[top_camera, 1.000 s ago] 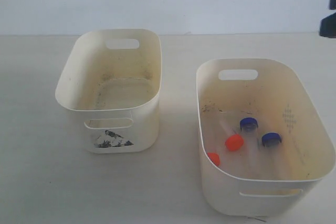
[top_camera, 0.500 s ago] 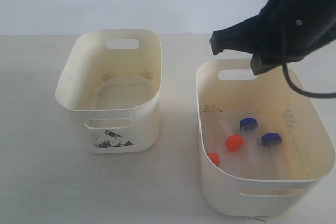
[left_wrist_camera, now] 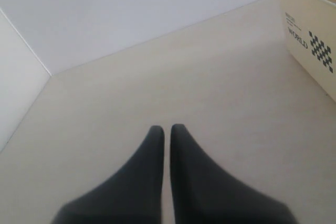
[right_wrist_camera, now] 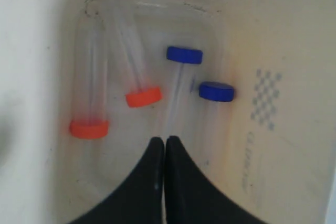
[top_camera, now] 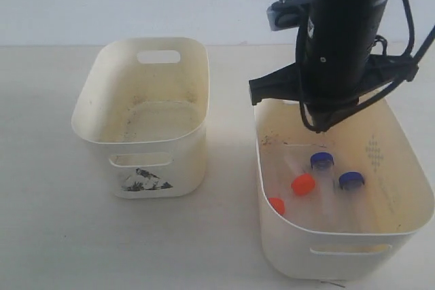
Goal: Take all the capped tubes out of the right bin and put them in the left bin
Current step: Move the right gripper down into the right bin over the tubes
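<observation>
I'm hanging the right tool (right_wrist_camera: 160,140), closed and gripping nothing, above the right bin (top_camera: 408,168), where all four capped tubes (right_wrist_camera: 184,54) are lying on the bottom. I'm judging it should be opening before descending onto the middle orange cap (right_wrist_camera: 143,96), clear of the wall. The left tool (left_wrist_camera: 167,128) is sitting closed over the worktop (left_wrist_camera: 210,87). The clear tube bodies are blurring together, and the arm is hiding the tool tips from outside.

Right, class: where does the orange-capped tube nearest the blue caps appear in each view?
Exterior view: orange-capped tube on the right bin's floor, left of the blue caps.
Left wrist view: absent.
Right wrist view: beyond the shut tool, between the other orange cap and the blue caps.
Shared landmark: the checker print on the bin's wall.
</observation>
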`<state>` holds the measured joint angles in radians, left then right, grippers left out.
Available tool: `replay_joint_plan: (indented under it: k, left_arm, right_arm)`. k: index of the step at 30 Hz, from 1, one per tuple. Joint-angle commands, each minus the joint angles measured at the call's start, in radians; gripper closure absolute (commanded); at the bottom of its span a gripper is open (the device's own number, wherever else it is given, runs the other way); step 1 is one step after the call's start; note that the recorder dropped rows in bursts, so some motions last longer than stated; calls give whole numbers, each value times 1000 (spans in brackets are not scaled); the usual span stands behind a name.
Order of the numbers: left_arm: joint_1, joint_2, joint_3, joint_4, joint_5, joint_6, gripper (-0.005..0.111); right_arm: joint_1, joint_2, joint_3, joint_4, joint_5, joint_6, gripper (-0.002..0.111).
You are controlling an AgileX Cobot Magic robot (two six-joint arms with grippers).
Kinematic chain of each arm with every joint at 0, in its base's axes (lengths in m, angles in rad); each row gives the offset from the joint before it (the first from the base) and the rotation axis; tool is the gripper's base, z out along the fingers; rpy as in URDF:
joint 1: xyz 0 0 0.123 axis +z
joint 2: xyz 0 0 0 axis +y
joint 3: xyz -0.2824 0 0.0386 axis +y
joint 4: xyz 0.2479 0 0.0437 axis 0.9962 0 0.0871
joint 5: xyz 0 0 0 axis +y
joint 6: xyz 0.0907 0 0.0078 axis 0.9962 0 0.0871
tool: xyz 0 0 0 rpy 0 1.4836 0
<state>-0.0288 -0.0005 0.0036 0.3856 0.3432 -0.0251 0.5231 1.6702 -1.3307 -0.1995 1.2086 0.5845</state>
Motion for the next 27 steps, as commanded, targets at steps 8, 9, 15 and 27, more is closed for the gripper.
replay_joint_plan:
  k: [8,9,15,27]
  left_arm:
    - [-4,0,-4,-3,-2,-10,102]
    - [-4,0,-4,-3,-2,-10,102]
    - [-4,0,-4,-3,-2,-10,102]
    - [-4,0,-4,-3,-2,-10,102]
  right_arm:
    - [-134,17,1,169,-44,-167,109]
    - [-134,17,13,178,-65,-176,109]
    - [-134,17,147,229,-204,-181,109]
    - [-134,17,238,256,-318,-181,109]
